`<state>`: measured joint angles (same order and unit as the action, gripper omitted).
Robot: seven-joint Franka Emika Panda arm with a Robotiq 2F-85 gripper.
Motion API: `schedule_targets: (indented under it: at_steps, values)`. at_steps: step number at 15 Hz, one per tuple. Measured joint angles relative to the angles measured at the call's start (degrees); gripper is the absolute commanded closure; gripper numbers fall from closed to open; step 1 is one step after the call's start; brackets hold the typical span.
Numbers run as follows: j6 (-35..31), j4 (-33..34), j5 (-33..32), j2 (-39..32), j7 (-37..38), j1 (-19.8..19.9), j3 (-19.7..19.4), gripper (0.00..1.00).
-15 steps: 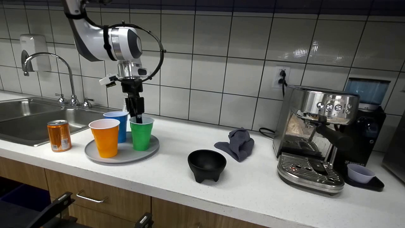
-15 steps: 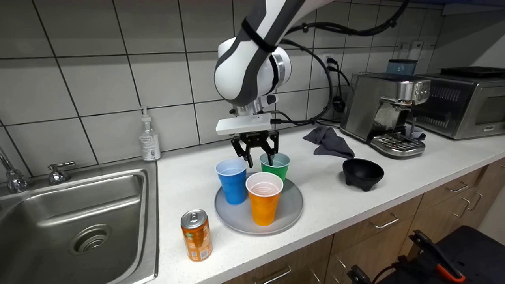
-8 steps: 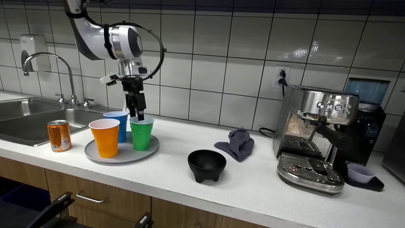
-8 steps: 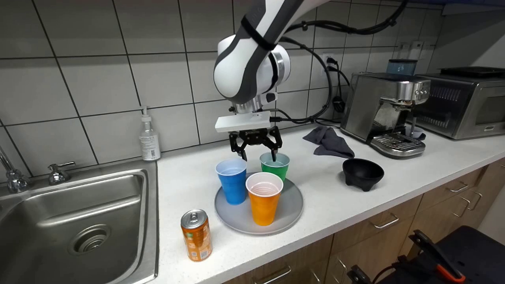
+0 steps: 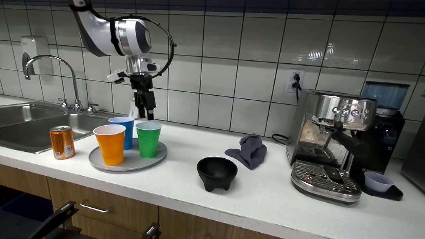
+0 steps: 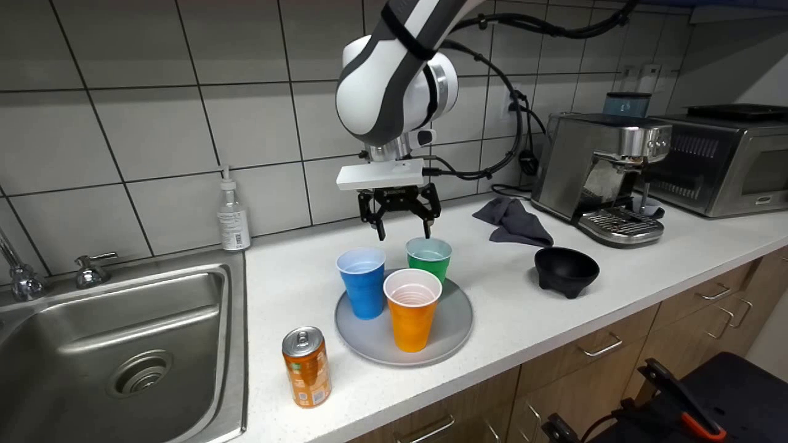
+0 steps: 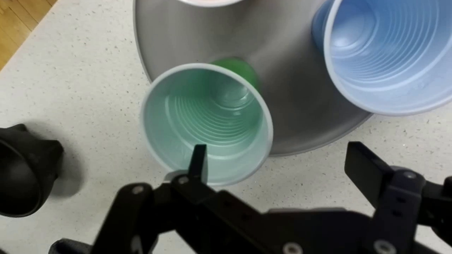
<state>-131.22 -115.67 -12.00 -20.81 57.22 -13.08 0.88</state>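
Just above the green tapered plastic cup [image 5: 148,142], the jaws hang spread, empty; likely light and crushable, it suits a gentle rim pinch.

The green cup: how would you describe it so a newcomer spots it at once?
Find the metal sink, then move along the white counter to the round gray plate. On it stands the green cup; its color sets it apart from the blue cup and the orange cup.
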Motion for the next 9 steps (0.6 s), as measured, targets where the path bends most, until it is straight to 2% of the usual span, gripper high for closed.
schedule_targets:
  at_steps: [9]
  values:
    - [0.0, -3.3, -0.2, 6.0, -1.5, 0.0, 0.3, 0.00]
